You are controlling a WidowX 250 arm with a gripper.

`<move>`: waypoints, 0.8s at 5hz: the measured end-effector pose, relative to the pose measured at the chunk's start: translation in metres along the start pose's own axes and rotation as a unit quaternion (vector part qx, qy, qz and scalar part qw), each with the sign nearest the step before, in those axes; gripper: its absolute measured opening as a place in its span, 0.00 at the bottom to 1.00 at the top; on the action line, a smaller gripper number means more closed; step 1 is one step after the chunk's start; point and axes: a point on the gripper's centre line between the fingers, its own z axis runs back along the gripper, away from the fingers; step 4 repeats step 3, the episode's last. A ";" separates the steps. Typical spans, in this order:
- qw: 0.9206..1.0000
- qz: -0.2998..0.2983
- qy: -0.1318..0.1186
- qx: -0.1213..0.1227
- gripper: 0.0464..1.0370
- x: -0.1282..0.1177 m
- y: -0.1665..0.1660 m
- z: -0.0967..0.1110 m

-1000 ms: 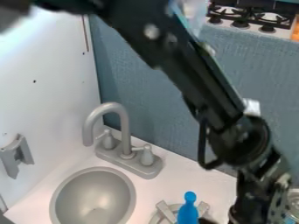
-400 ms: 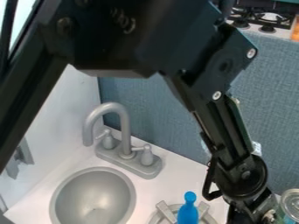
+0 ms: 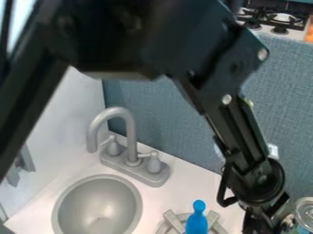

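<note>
The black arm (image 3: 235, 132) slants from the top, its gripper (image 3: 263, 225) at lower right.

Slanted view, seemingly fairly close.

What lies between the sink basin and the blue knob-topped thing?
In the camera view, going right from the basin, a strip of bare white counter comes first, then a slanted grey bar next to the blue thing.

I count one sink basin (image 3: 98, 205), one faucet (image 3: 129, 119), two faucet handles (image 3: 154, 162), one blue pin-shaped object (image 3: 196, 221), two short grey bars (image 3: 173, 220), one can (image 3: 304, 212). Also see one stove (image 3: 296, 33), two stove knobs (image 3: 279, 30) in sight.
</note>
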 end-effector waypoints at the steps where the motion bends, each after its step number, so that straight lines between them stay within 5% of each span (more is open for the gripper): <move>1: 0.999 0.035 -0.021 -0.008 0.97 0.000 -0.006 0.045; 2: 1.000 0.018 -0.022 -0.010 0.97 -0.003 -0.022 0.077; 3: 0.997 -0.034 -0.064 -0.019 0.96 -0.008 -0.050 0.117; 4: 0.997 -0.034 -0.064 -0.019 0.96 -0.008 -0.050 0.117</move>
